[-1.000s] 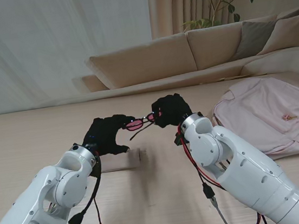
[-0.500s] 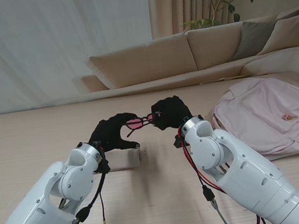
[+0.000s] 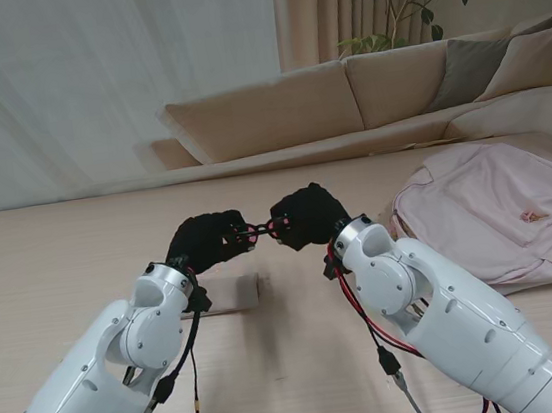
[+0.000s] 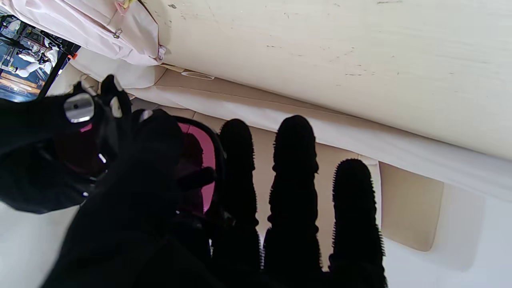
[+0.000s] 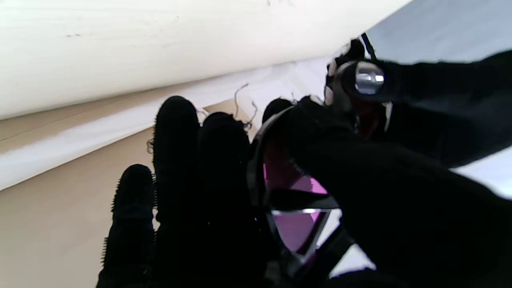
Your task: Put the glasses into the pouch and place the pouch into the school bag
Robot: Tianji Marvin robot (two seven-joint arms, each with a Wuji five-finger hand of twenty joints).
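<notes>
Both hands (image 3: 207, 240) (image 3: 304, 216) closed (on glasses (image 3: 259, 231))

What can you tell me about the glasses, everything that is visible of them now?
The glasses have a thin dark frame and pink tinted lenses, which look like plastic. They are held in the air over the table, between the left hand and the right hand, each closed on one side. In the stand view only the middle part shows between the black gloved fingers. The wrist views show a lens pressed between thumb and fingers. They are not in any pouch.
</notes>
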